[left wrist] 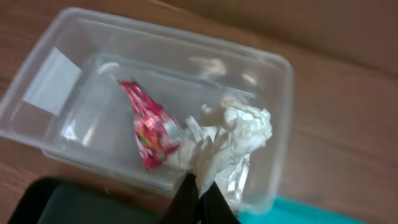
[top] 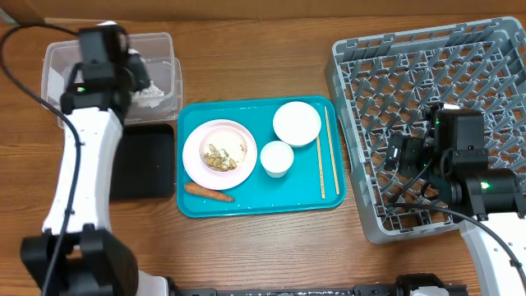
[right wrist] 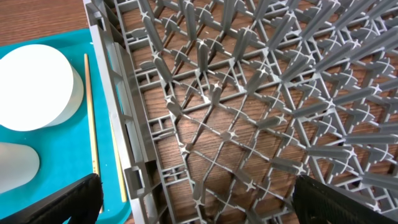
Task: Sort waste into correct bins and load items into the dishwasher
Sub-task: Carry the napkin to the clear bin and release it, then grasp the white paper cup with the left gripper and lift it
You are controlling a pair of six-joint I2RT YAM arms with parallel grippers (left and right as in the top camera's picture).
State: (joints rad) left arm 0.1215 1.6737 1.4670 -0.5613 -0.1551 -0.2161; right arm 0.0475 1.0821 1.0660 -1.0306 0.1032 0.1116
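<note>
While the grey dish rack (top: 386, 74), right of the teal tray (top: 255, 196), sits unloaded under the right gripper (right wrist: 199, 194) with fingers spread, the clear tub (top: 164, 45) up-left of the tray holds a red wrapper (left wrist: 149, 134) and the white tissue (left wrist: 239, 134), pinched by the left gripper (left wrist: 198, 200). On the tray, the plate (top: 197, 171) of food scraps (top: 220, 158), bowl (top: 297, 123), cup (top: 277, 158), chopsticks (top: 322, 164) and carrot (top: 209, 193) await sorting.

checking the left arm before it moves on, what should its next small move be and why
Probably open the left gripper and let go of the white tissue. Its fingers look pinched shut on the tissue's lower edge, and the tissue lies within the clear tub, beside the red wrapper. Releasing there should leave it in the bin with the other waste.
</note>
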